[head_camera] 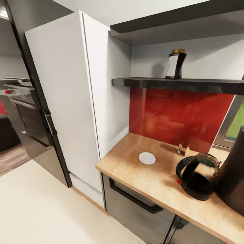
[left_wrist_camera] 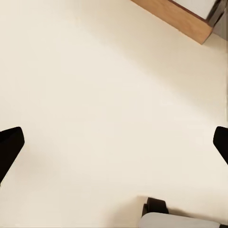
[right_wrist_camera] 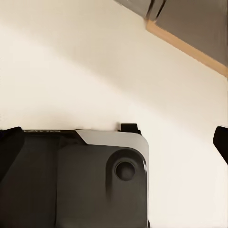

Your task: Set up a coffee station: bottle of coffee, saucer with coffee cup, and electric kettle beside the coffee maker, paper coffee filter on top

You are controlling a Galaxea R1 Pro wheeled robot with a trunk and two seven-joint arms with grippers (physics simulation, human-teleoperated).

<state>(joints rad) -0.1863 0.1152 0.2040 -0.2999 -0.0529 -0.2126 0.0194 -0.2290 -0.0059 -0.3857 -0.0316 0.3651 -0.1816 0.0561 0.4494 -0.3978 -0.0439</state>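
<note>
Looking from the head: bottle of coffee (head_camera: 176, 65) upright on the kitchen shelf (head_camera: 176, 83). On the kitchen countertop (head_camera: 152, 183), the saucer (head_camera: 147, 158) lies bare; the electric kettle (head_camera: 197, 176), contents unclear, stands touching the coffee maker (head_camera: 234, 173).

Left wrist: left gripper (left_wrist_camera: 114, 145) spread wide, empty, above cream floor (left_wrist_camera: 95, 85).

Right wrist: right gripper (right_wrist_camera: 114, 142) wide open, empty, over the robot's dark base (right_wrist_camera: 71, 180).

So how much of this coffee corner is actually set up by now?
Partly. The coffee maker, electric kettle and saucer stand on the countertop, kettle right beside the maker. Nothing is in hand: both grippers hang open over the floor. The bottle of coffee remains on the shelf; no filter or cup placed.
</note>
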